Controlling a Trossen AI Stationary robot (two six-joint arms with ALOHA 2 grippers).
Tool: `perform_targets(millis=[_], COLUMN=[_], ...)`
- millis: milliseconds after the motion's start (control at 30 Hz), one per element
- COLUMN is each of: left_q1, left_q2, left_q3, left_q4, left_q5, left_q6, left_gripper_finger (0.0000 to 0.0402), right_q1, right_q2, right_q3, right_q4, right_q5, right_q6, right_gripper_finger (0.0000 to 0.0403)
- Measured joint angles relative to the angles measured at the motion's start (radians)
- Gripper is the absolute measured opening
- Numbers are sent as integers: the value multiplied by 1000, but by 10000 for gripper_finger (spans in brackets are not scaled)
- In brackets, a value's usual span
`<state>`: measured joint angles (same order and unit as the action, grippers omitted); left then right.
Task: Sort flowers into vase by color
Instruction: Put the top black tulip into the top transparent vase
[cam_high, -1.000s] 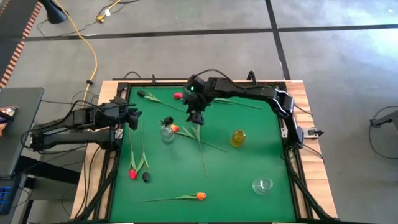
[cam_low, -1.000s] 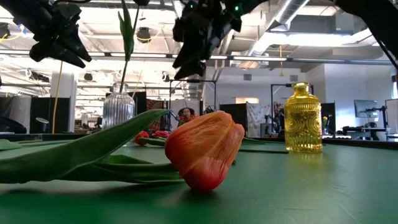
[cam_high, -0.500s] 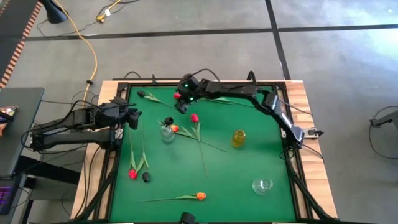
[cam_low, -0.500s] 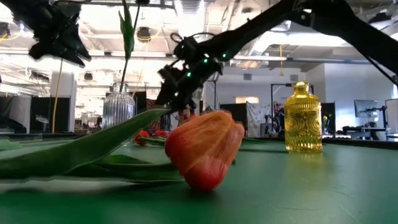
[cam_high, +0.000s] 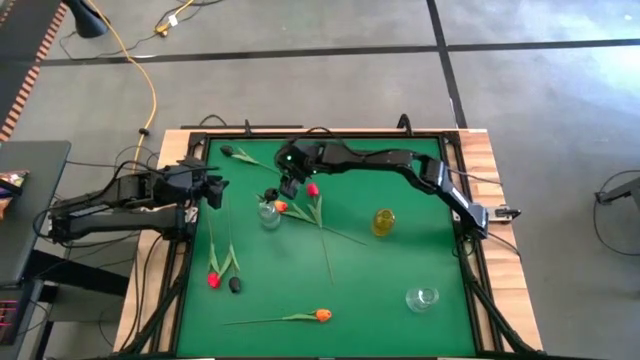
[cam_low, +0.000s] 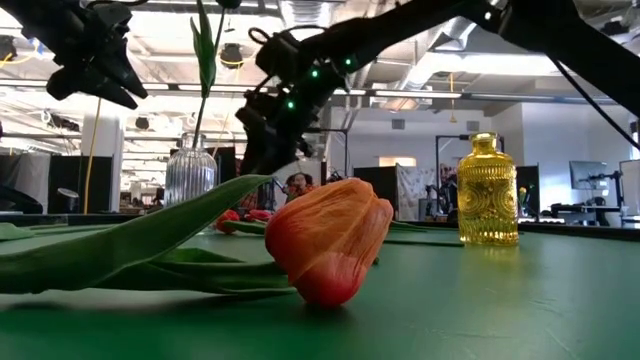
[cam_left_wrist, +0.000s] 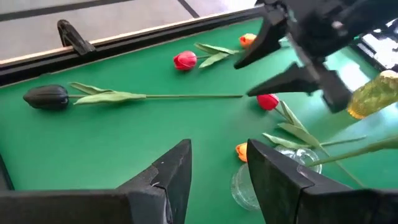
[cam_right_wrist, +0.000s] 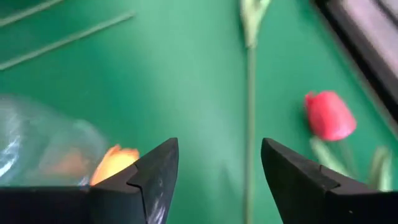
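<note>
Tulips lie on the green mat: a black one (cam_left_wrist: 45, 98) and a red one (cam_left_wrist: 185, 60) at the far side, a red one (cam_high: 312, 189) and an orange one (cam_high: 281, 207) by the ribbed clear vase (cam_high: 268, 214), and an orange one (cam_high: 322, 315) near the front. A black tulip (cam_high: 270, 195) stands in the clear vase. My right gripper (cam_high: 288, 187) hovers open just beyond that vase, above the orange head (cam_right_wrist: 115, 163) and the bare mat, with nothing between its fingers. My left gripper (cam_high: 214, 188) waits open over the table's left edge.
A yellow vase (cam_high: 383, 221) stands right of centre and a small clear vase (cam_high: 422, 298) at the near right. A red tulip (cam_high: 213, 280) and a black tulip (cam_high: 234, 285) lie at the near left. A black frame (cam_high: 200, 150) borders the mat.
My right gripper has swung toward the table's left, first toward the far edge and then down beside the ribbed clear vase, turning as it went. It has stayed open. The flowers lie as before.
</note>
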<state>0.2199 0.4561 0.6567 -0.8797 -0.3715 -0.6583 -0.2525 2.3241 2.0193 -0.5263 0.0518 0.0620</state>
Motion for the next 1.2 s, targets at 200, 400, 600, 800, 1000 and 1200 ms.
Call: perform_targets(millis=[200,400,600,800,1000,1200], left_q1=[62,283,521,594,595,595], left_q2=[226,498,682,846,1081,1284], left_q3=[0,0,53,203,382,507], left_q4=[51,205,233,215,132,37], left_q5=[115,318,504,486,419,353], left_q6=[164,461,775,1101,1360,1515], left_gripper_finger=[141,141,141,141,141,141], right_q1=[8,-24,-57,-77,-92,-110], right_q2=[4,-9,-37,-64,-87,-98], right_q3=[-2,-2,-2,-2,-2,-2], right_q4=[-94,-217,-292,-301,-345,-391], right_q5=[0,0,-30,-103,-114,-115], right_q6=[-7,-8,-35,-68,-96,-121], right_gripper_finger=[254,254,254,254,254,254])
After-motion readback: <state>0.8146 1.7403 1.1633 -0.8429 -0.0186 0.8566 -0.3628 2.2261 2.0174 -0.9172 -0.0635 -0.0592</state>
